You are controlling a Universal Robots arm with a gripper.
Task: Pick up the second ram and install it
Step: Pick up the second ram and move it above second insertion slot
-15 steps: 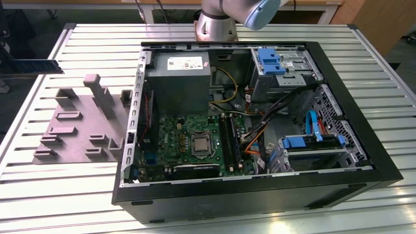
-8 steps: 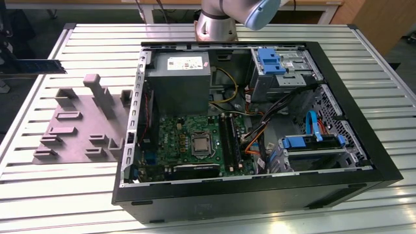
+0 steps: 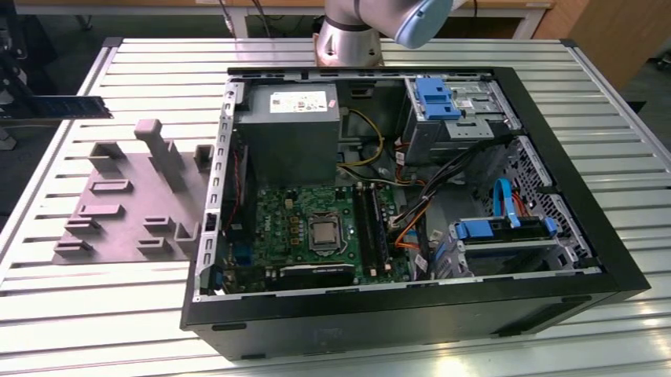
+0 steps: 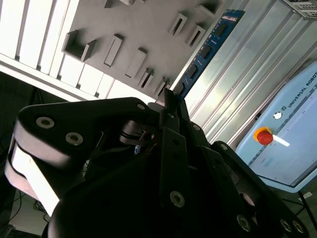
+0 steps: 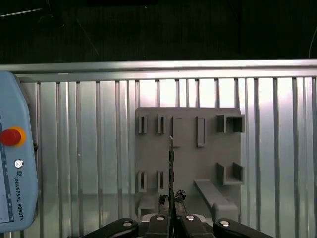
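Note:
The second ram is a long blue-green stick with black chips, and my gripper is shut on one end of it. In the first wrist view the ram shows edge-on, rising from the gripper above the grey holder block. In the exterior view the ram hangs level at the far left, above the table and beyond the holder block. The open computer case lies to the exterior view's right. Inside it is the green motherboard with long black sockets.
The arm's base stands at the back of the slatted metal table. A teach pendant with a red button lies on the table near the holder block. In the case are a grey power supply, blue drive bays and loose cables.

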